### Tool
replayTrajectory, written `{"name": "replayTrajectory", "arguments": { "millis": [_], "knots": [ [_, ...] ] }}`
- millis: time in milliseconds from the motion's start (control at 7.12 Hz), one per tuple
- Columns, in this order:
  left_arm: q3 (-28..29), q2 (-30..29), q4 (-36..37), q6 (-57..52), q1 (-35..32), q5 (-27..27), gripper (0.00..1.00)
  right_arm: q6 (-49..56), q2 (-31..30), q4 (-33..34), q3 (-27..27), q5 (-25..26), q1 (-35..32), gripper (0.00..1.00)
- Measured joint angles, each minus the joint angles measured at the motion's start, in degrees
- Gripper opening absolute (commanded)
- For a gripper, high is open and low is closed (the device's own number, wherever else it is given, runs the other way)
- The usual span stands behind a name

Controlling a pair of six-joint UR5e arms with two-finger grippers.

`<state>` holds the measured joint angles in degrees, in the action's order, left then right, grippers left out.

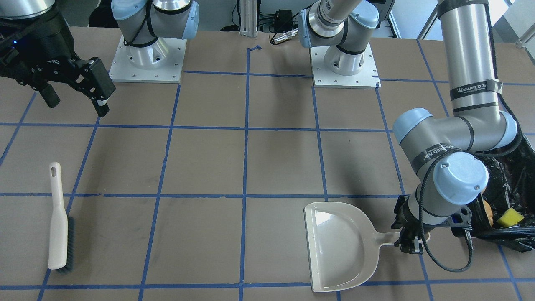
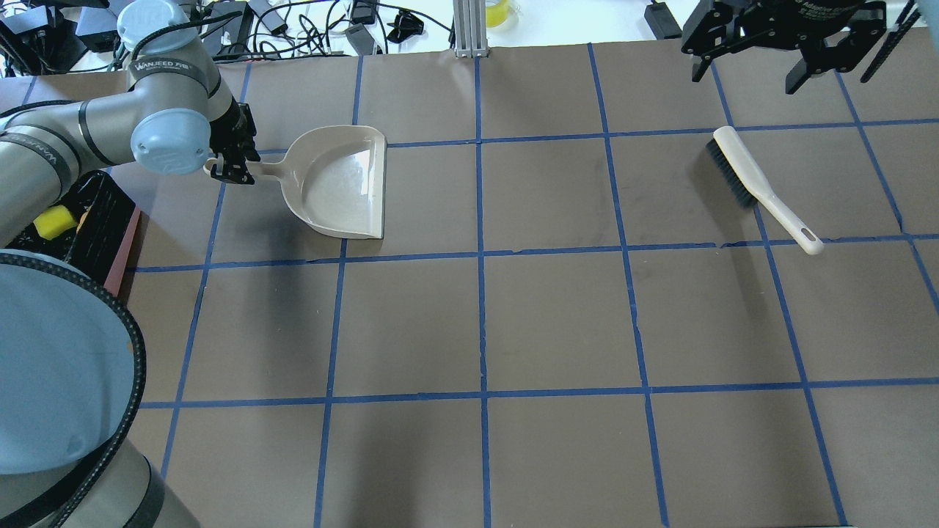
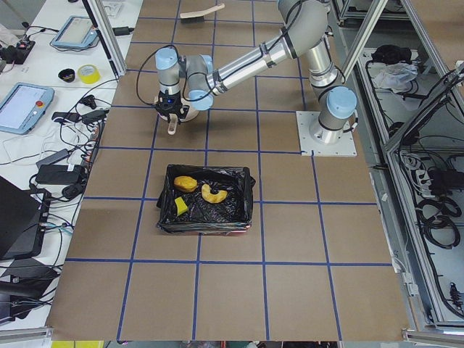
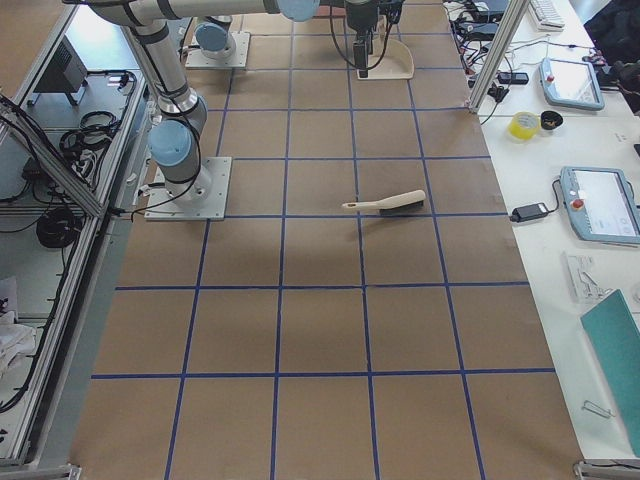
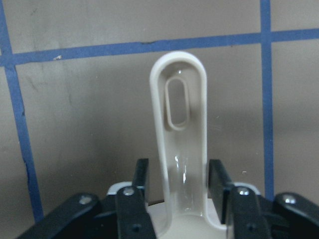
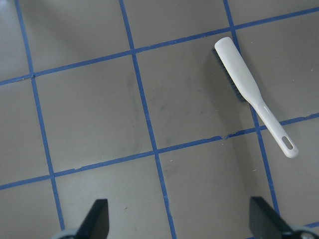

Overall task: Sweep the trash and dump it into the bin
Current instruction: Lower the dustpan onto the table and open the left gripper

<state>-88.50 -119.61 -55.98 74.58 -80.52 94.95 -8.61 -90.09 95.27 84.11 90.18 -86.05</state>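
The trash lies inside the bin (image 3: 206, 226), a tub lined with a black bag: an orange-brown lump (image 3: 185, 183), a pale crescent (image 3: 212, 193) and a yellow wedge (image 3: 180, 206). The wedge (image 1: 510, 217) also shows behind my left arm. A beige dustpan (image 1: 340, 246) rests flat on the table with nothing in it. My left gripper (image 1: 407, 242) is part open around the dustpan's handle (image 5: 178, 124), a finger on each side. High over the far side, my right gripper (image 6: 182, 224) hangs open, holding nothing. Below it and off to one side lies the brush (image 6: 254, 92).
The brush (image 2: 759, 187) lies on its side on the robot's right half of the table. The bin (image 2: 95, 213) sits at the left end, partly under my left arm's elbow. Blue tape lines grid the brown tabletop. Cables and tablets line the operators' bench.
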Motion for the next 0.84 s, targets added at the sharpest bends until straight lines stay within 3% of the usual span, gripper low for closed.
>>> {"name": "replayTrajectory", "arguments": {
  "millis": [281,843],
  "knots": [
    [1.0,3.3,-1.2,-4.3,-1.5,-0.3,0.52,0.0,0.0,0.0,0.0,0.0,0.0,1.00],
    [5.2,12.3,-6.0,-37.5,-4.9,0.2,0.55,0.0,0.1,0.3,0.0,0.0,0.0,1.00]
  ]
}}
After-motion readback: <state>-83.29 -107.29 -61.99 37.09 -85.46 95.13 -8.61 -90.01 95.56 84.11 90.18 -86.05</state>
